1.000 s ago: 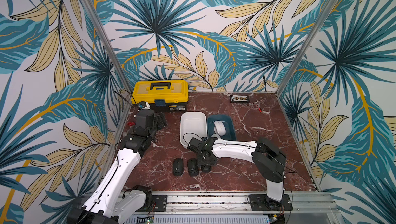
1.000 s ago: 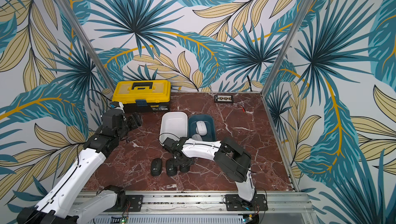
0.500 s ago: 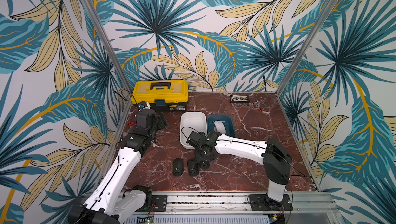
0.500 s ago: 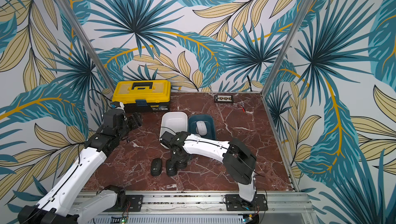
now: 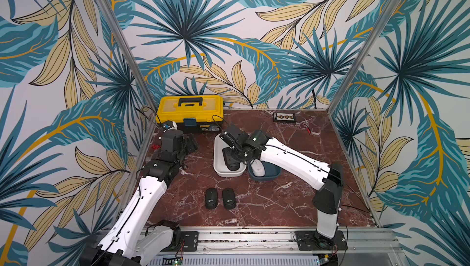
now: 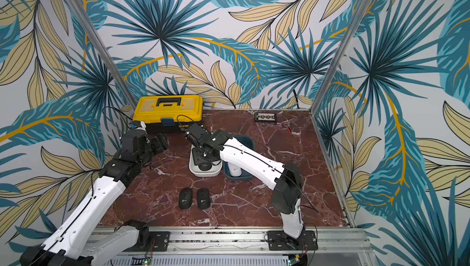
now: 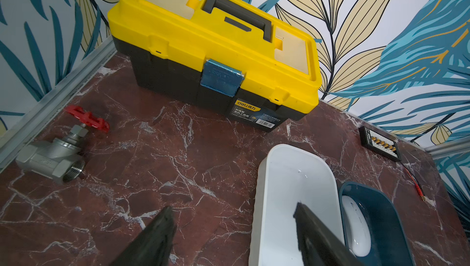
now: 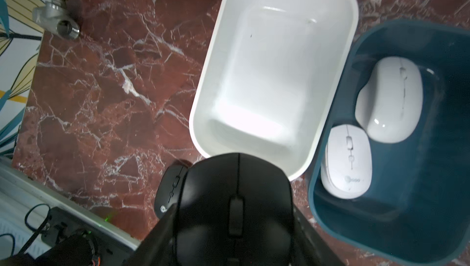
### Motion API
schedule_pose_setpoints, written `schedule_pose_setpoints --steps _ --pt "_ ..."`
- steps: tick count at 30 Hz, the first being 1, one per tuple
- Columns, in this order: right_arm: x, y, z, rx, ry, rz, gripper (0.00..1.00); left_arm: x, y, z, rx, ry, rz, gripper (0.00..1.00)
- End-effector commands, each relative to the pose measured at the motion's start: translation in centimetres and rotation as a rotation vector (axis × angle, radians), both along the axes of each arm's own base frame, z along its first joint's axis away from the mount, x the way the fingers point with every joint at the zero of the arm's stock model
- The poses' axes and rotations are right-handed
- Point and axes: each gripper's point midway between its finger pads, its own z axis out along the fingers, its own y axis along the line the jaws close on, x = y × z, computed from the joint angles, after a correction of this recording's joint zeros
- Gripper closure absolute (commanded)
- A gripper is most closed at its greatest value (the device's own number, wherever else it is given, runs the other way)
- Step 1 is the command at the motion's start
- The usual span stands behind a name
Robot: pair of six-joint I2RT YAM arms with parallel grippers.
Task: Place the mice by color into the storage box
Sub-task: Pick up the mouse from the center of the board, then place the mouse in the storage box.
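Top views: high, frontal, looking down. Wrist views: close, both showing white bin.

Right gripper down over a white rectangular plastic bin, closed on a black oval mouse. Just beside that bin, a dark blue plastic bin with two white oval mice inside. Nearer the front rail, two matte black oval mice side by side on the red-brown marble tabletop. Left gripper raised near a yellow plastic toolbox.
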Motion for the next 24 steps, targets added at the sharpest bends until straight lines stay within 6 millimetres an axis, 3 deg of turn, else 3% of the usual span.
schedule_pose_setpoints --steps 1,7,11,12,24 --pt "2.0 -0.3 -1.7 -0.065 -0.001 0.032 0.53 -0.8 0.6 -0.5 0.025 0.017 0.016 0.23" --pt "5.9 0.1 -4.5 -0.071 0.019 0.018 0.53 -0.8 0.6 -0.5 0.037 0.027 0.016 0.23" --pt "7.3 0.7 -6.8 -0.081 0.026 0.024 0.53 -0.9 0.4 -1.0 0.015 0.032 0.015 0.23" --pt "8.8 -0.3 -7.5 -0.082 0.032 -0.006 0.53 -0.9 0.4 -1.1 0.009 0.031 0.017 0.23" --pt "12.3 -0.2 -12.6 -0.118 0.044 -0.020 0.52 -0.9 0.3 -1.4 -0.007 0.037 0.018 0.23"
